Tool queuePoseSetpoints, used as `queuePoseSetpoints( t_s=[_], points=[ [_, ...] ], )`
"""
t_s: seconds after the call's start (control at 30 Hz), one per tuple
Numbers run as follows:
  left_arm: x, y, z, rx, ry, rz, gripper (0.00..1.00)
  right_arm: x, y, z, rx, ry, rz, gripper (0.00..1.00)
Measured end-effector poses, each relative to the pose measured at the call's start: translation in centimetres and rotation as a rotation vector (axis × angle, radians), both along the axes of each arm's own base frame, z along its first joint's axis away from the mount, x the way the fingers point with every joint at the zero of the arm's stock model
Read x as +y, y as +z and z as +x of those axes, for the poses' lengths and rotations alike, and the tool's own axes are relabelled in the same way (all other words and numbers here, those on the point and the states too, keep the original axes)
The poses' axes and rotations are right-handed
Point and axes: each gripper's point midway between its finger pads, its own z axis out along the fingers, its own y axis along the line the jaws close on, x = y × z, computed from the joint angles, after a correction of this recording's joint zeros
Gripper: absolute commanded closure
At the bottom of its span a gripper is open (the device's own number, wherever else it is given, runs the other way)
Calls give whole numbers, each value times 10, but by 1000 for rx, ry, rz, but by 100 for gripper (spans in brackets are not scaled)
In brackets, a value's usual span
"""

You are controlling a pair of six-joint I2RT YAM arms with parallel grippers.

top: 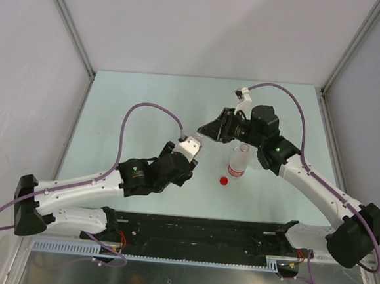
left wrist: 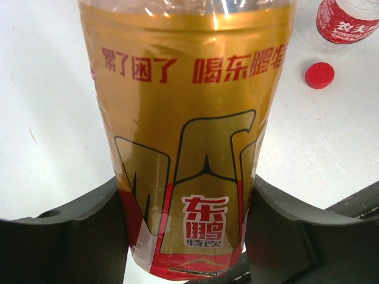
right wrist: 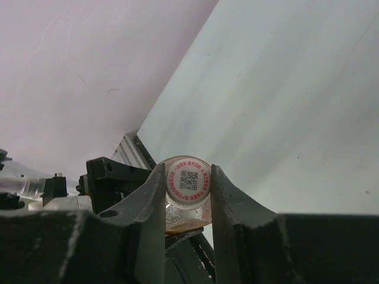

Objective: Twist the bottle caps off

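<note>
Red cap [top: 224, 181] on pale green tabletop [top: 148, 92], grey walls [top: 206, 25]

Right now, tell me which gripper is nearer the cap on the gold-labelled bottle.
Right. The right gripper is shut on the cap itself; the left gripper clamps the body of the gold-labelled bottle, below the cap.

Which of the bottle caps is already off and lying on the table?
The red cap, loose beside the red-labelled bottle. The pale cap sits on the golden bottle, pinched by the right gripper.
</note>
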Motion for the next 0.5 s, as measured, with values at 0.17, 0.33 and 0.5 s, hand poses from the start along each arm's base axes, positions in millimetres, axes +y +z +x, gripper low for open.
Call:
queuePoseSetpoints(
  t_s=[0.17,0.33,0.5],
  points=[
    [-4,7,-6,11,-36,-45,71,-3,11,-9,-71,53,-2,100],
    [-18,21,-15,13,-128,-144,71,-10,32,-25,-179,112,8,100],
    [-35,31,-35,30,-276,-285,70,-15,50,-48,-287,214,19,100]
  ],
)
